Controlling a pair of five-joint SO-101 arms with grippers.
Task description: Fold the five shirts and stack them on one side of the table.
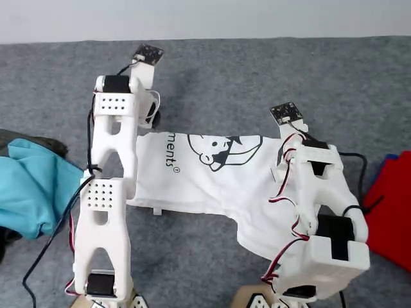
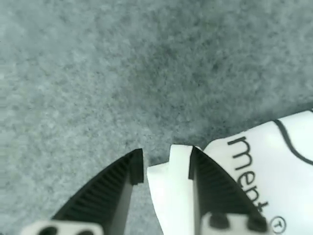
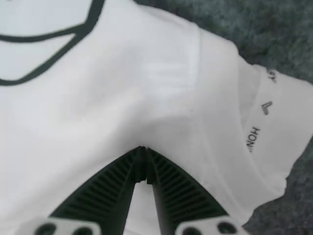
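White shirt [image 1: 212, 186] cloth meets both claws. The left claw [image 2: 166, 155] stands parted, and a hem corner lies between its fingers, not yet pinched. The right claw [image 3: 143, 152] is closed, its tips meeting on a pinch of cloth near the collar [image 3: 254, 132]. From there the shirt spreads flat on the grey table [image 1: 257, 83], print up. Its long axis runs from the hem end at the left arm across to the collar end at the right arm. The fold likely turns on both ends lifting together, so the left arm would need to close on its corner first. A teal shirt [image 1: 29, 186] lies at the table's left edge and a red shirt [image 1: 392, 205] at its right.
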